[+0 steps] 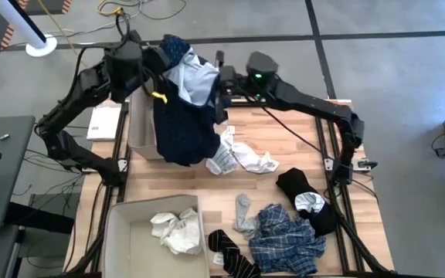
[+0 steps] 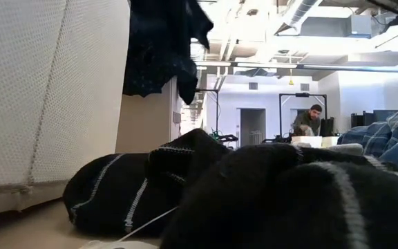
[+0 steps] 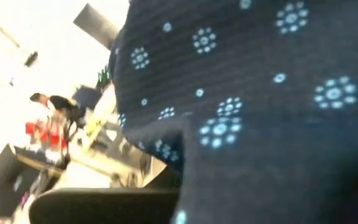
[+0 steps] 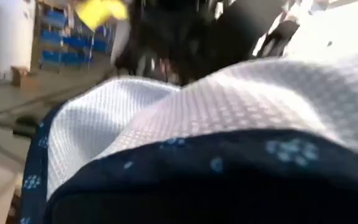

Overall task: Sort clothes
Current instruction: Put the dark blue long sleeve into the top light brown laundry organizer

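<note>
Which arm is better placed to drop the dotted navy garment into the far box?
Probably either. The left gripper sits above the far box with the navy garment hanging beside it; the right gripper is about as close to the box.

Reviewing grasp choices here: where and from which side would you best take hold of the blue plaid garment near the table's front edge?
Judging by its pose, pinch the raised bunched folds at the middle of the blue plaid garment, coming straight down from above; it lies crumpled, offering no flat edge.
</note>
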Controlling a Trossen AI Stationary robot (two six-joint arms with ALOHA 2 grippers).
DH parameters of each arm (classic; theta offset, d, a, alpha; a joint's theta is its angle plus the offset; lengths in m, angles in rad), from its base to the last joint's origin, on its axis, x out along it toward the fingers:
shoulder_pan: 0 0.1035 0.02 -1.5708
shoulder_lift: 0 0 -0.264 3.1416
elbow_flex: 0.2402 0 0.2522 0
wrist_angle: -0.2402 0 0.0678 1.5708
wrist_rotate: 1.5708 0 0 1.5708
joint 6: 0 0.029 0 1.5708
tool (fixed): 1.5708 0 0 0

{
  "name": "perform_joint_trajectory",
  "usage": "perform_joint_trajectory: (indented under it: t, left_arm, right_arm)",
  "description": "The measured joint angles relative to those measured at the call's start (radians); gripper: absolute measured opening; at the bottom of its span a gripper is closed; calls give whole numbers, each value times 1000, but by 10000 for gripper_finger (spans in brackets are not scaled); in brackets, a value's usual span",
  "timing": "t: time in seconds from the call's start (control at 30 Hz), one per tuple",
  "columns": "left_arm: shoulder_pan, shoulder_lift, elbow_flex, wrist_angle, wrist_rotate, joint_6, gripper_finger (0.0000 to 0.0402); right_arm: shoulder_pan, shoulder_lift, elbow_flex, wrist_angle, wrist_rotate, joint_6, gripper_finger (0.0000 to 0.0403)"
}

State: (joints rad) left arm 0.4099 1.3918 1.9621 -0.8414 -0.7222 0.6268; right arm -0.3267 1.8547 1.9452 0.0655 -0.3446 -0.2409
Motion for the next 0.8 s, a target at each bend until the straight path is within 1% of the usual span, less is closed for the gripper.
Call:
perform_joint_trajectory:
  t: [0.07,0.13,0.23,0.33,0.47,0.53,0.63,0.73,0.8]
  left_arm:
    - [44,0,-27,-50,20,-33,8]
    - [93,1,-59,-117,73,-73,8]
    - [156,1,-142,-155,145,-131,8]
    - [207,2,-239,-170,200,-167,8]
    - [261,2,-386,-169,272,-179,8]
    - [281,2,-463,-156,273,-179,8]
    - [311,2,-566,-115,280,-179,9]
    - [339,2,-638,-86,299,-175,9]
    - [351,2,-657,-68,324,-175,9]
  right_arm:
    - [-15,37,14,-56,-3,11,4]
    - [-31,76,21,-91,-12,14,7]
    - [-53,119,21,-155,-55,16,11]
    - [-72,166,22,-225,-124,9,18]
    - [-85,228,22,-310,-162,8,29]
    - [-86,245,22,-344,-198,8,34]
    - [-84,248,22,-408,-204,1,43]
    - [-80,247,22,-473,-199,-3,61]
    - [-80,238,21,-515,-193,-4,79]
